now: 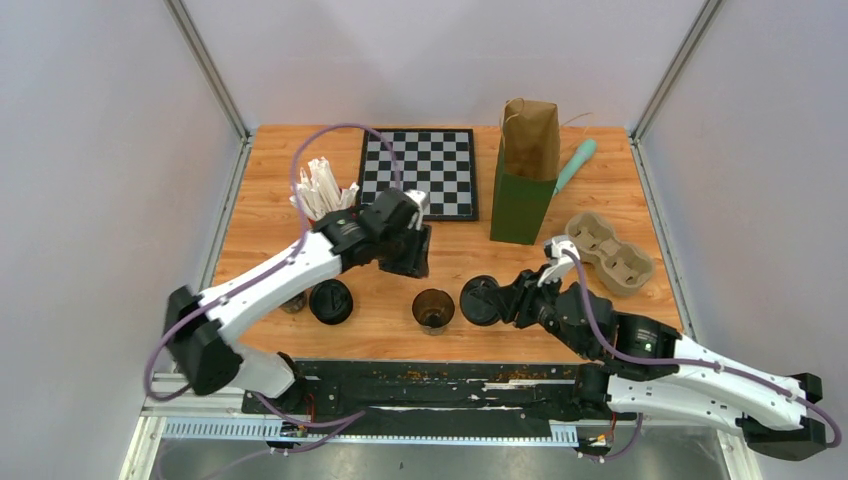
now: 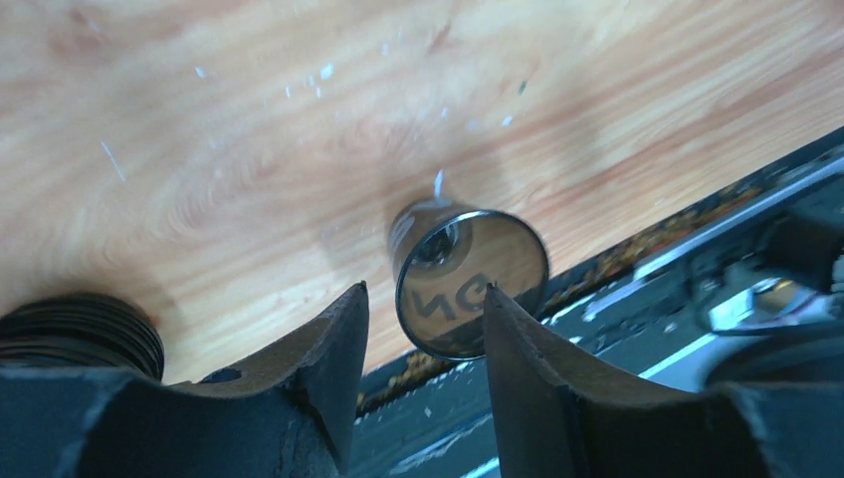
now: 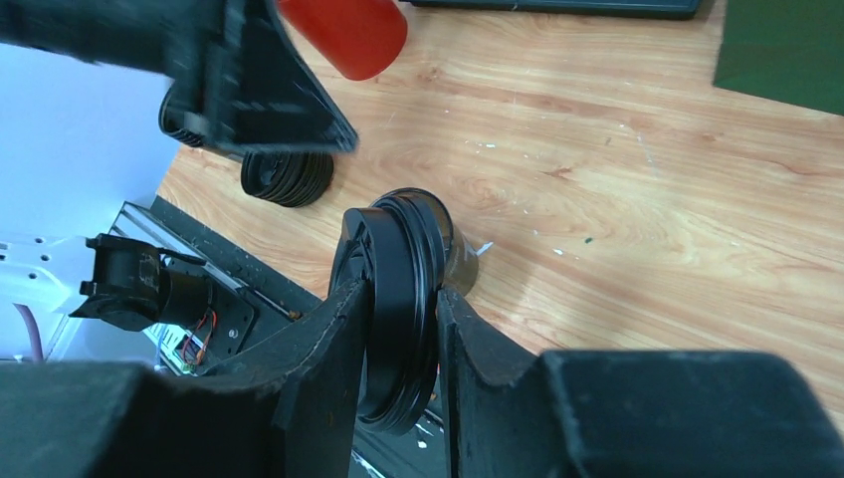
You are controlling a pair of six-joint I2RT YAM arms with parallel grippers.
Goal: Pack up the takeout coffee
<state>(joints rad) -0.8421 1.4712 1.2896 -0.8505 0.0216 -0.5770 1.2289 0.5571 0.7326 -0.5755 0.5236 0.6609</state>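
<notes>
Left gripper (image 2: 424,291): released. You've got the fingers spread w/ nothing btwn them. It hangs above the light wooden table (image 1: 270,215), and thru the gap you can see the small dark brown disposable cup (image 2: 468,279) standing on the wood below, no lid on, close to the table's near edge. From the top cam, that cup sits toward the near edge and a bit right of the left gripper, clearly apart from it.

Right gripper (image 3: 403,289): clenched on a round black plastic lid (image 3: 393,239). The lid is held on edge, rim pinched btwn both fingers. It's well above the table, just right of the open cup. Lid and cup don't touch.

Left of the cup, a short black ribbed stack of lids (image 1: 331,301) sits on the wood beside your left arm.

Further back:
- The red cup of white wrapped straws (image 1: 325,195) is partly behind the left arm.
- The black-and-white checkered board (image 1: 420,170) lies flat.
- The green-and-brown paper bag (image 1: 525,180) stands upright.
- The brown pulp cup carrier (image 1: 608,252) is just right of the bag's base.
</notes>
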